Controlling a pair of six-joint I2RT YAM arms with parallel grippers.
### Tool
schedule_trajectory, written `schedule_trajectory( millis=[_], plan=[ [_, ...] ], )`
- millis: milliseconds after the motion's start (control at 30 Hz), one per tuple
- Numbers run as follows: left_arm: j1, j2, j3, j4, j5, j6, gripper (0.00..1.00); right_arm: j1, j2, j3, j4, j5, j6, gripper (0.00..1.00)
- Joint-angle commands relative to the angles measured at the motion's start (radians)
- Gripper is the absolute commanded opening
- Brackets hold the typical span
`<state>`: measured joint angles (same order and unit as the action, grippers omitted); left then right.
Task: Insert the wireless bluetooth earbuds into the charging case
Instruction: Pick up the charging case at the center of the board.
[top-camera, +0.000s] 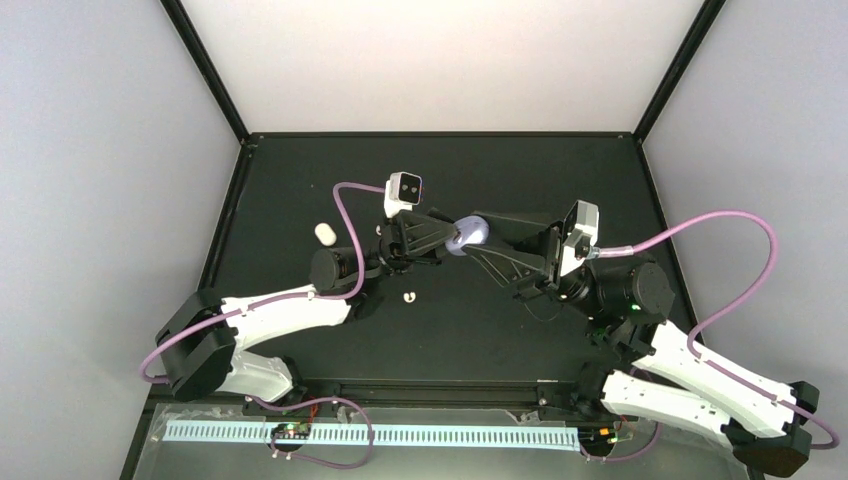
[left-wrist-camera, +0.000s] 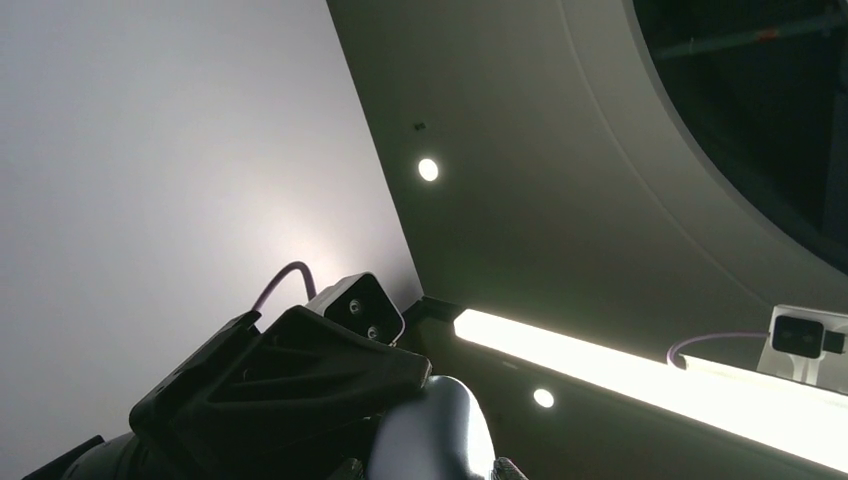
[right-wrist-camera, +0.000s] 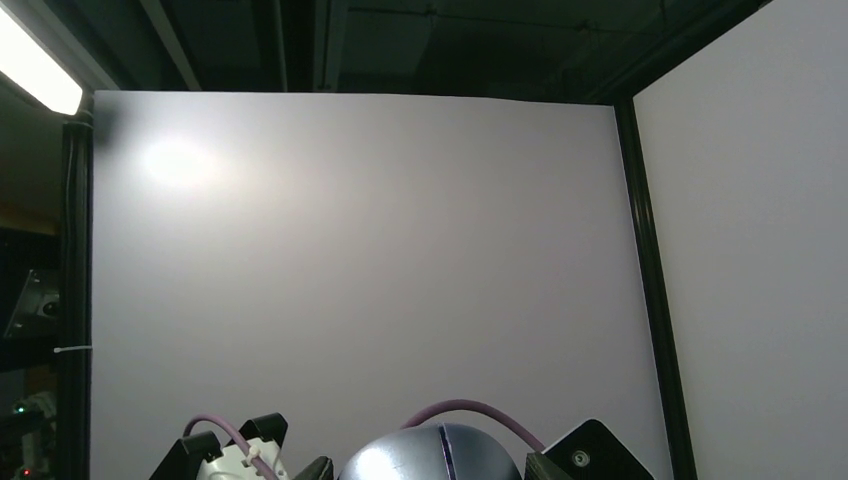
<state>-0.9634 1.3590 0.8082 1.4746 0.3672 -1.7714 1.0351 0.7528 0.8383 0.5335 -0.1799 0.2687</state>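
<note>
Both arms are meeting nose to nose over the middle of the table (top-camera: 520, 170), and the lilac charging case (top-camera: 468, 235) is hanging in the air between them. The right gripper (top-camera: 482, 228) is reaching in from the right and, as far as I can make out, clamping the case. In the right wrist view the rounded shell is sitting dead centre at the bottom edge, with its seam running up and down.

The left gripper (top-camera: 448, 241) is coming in from the opposite side, right up against the case, but I can't tell whether its jaws are actually gripping it.

Only 1 tiny white earbud (top-camera: 408, 296) is showing. It's lying on the table on the near side of the left gripper, so the left arm is sitting nearer to it. A bigger white oval thing (top-camera: 323, 233) is lying further left. I'm guessing the case needs opening along that seam.
</note>
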Motion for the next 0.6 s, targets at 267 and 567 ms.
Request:
schedule_trajectory(
  millis=[267, 567],
  plan=[
    [0.042, -0.01, -0.012, 0.156, -0.042, 0.091, 0.07, -0.005, -0.054, 0.001, -0.153, 0.067, -0.009, 0.56],
    [0.103, -0.011, -0.072, 0.15, 0.007, 0.117, 0.02, -0.005, -0.118, 0.059, -0.325, 0.11, 0.008, 0.84]
  ],
)
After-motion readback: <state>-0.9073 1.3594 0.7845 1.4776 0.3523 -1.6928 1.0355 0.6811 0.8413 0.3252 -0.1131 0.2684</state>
